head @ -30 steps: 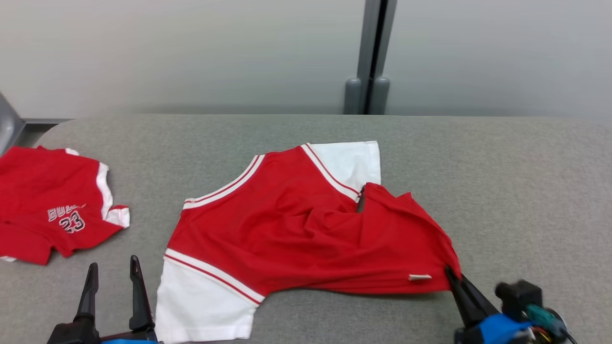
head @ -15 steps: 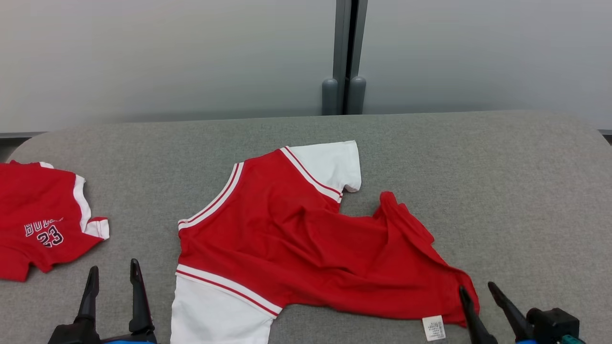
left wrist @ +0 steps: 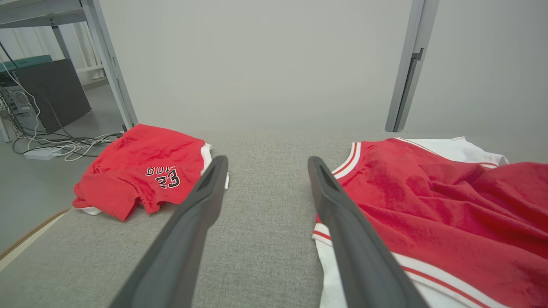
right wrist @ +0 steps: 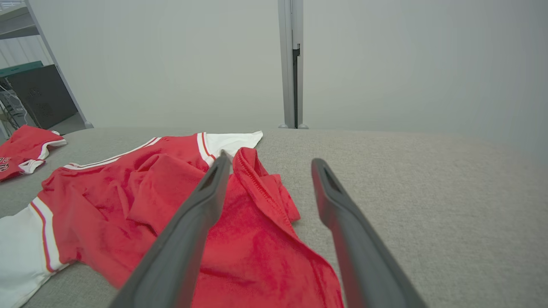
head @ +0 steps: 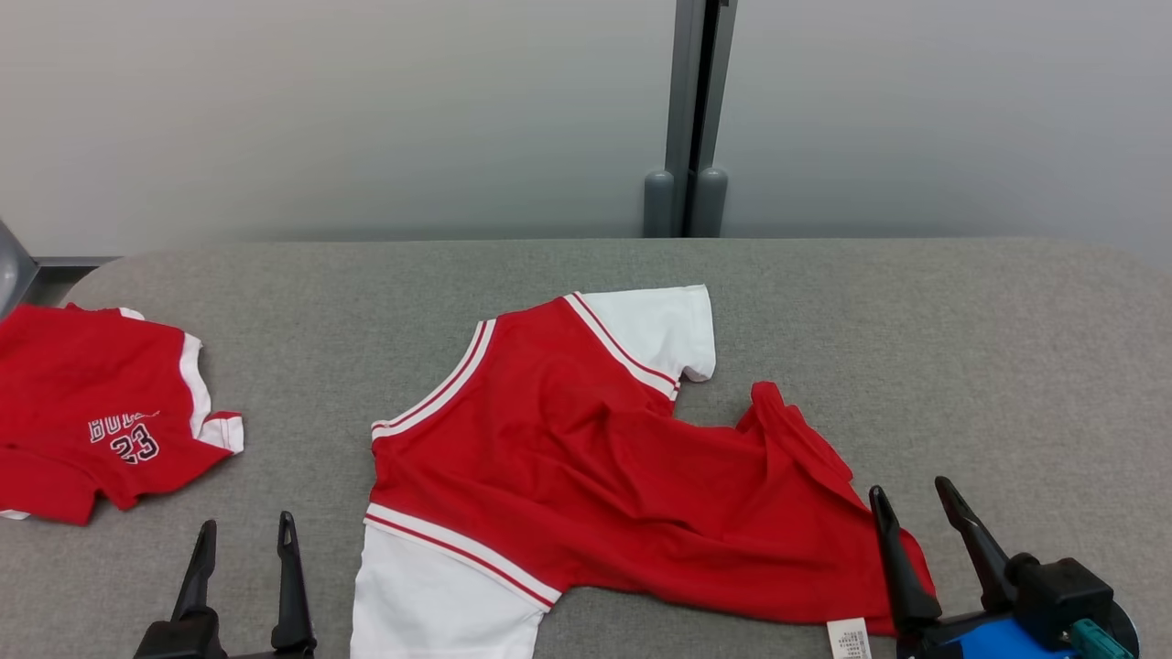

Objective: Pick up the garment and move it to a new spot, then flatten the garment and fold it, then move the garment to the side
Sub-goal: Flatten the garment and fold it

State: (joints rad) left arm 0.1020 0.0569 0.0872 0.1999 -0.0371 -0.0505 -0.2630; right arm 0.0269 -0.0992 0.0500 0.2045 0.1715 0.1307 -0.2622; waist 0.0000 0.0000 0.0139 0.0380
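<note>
Head view: two red garments lie on one grey table (head: pixel 961 348). The garment (head: pixel 586 467) is spread at the centre, rumpled, with two white sleeves (head: pixel 655 329) and one white label (head: pixel 847 638) at its near right corner; the second garment (head: pixel 92 412), printed 23, sits folded at the far left, well apart. Two grippers are in view: the left gripper (head: pixel 247 523) has its jaws apart over bare table, and the right gripper (head: pixel 910 490) has its jaws apart at the garment's right corner, holding nothing. Left wrist view: the left gripper (left wrist: pixel 267 161) is spread wide and empty, second garment (left wrist: pixel 145 171) to its left, garment (left wrist: pixel 428 201) to its right. Right wrist view: the right gripper (right wrist: pixel 270 161) is spread wide, one finger over the red cloth (right wrist: pixel 150 192), nothing clamped
</note>
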